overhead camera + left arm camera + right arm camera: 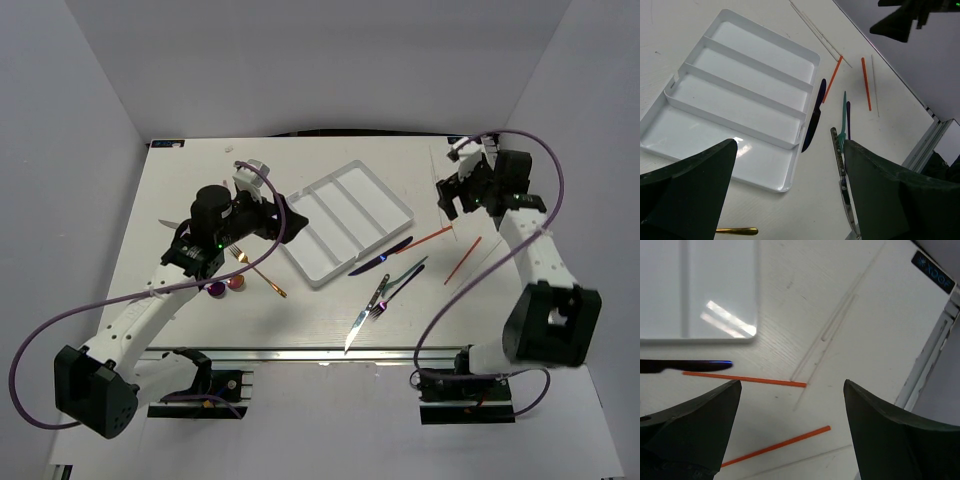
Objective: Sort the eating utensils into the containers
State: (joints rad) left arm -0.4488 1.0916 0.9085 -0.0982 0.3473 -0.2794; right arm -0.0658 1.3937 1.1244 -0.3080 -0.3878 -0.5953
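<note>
The white tray [352,198] lies at the table's middle, its long compartments empty. My left gripper [285,216] is open and empty, above the tray's near-left end [785,182]. Right of the tray lie a purple-blue knife [380,257], two red-orange chopsticks [425,238] [462,260], a teal fork [405,275] and a silver knife [362,318]. A gold fork [258,272] and red-bowled spoons [236,283] lie under the left arm. My right gripper [447,205] is open and empty, above the chopsticks [745,379] [775,445]. The left wrist view shows the knife [814,117] and the silver knife [840,165].
A silver utensil [168,223] lies at the far left beside the left arm. The table's right edge with a metal rail [930,355] runs close to the right gripper. Thin pale lines [825,335] mark the table near the chopsticks.
</note>
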